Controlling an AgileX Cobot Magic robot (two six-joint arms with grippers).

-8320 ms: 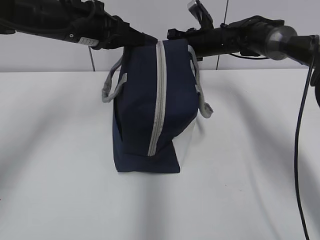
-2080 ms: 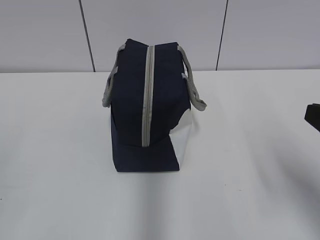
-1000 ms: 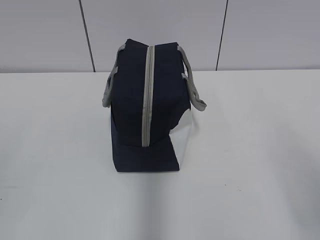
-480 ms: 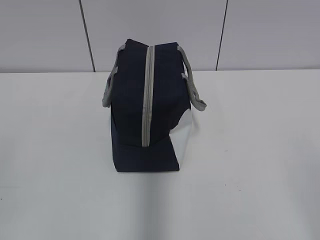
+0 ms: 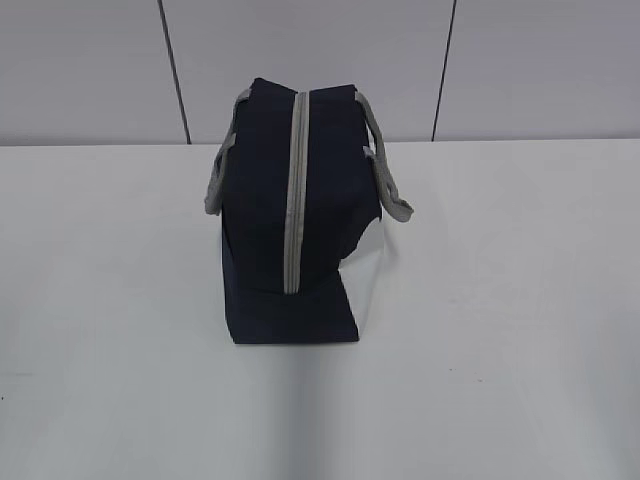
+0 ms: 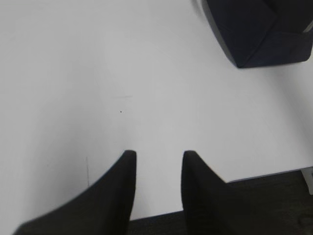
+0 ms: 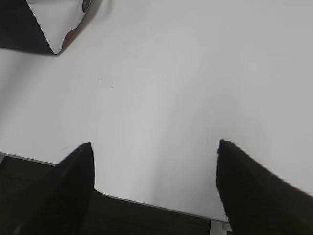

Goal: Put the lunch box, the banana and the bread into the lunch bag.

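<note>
Near the table's [image 5: 500,350] front edge, the left gripper [image 6: 157,155] hangs empty, jaws narrowly parted; the right gripper [image 7: 152,146] hangs empty, jaws wide. Farther, toward 12 o'clock, the lunch bag [image 5: 262,230] stands zipped.

left pincer [image 6: 156,161]: two matte black tapered fingers, pointed tips | right pincer [image 7: 154,152]: same black wedge fingers, plain, no markings seen

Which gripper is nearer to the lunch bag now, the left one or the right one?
I cannot tell. Left gripper sees the lunch bag at its view's upper right; right gripper sees it at upper left. Both are apart from it.
</note>
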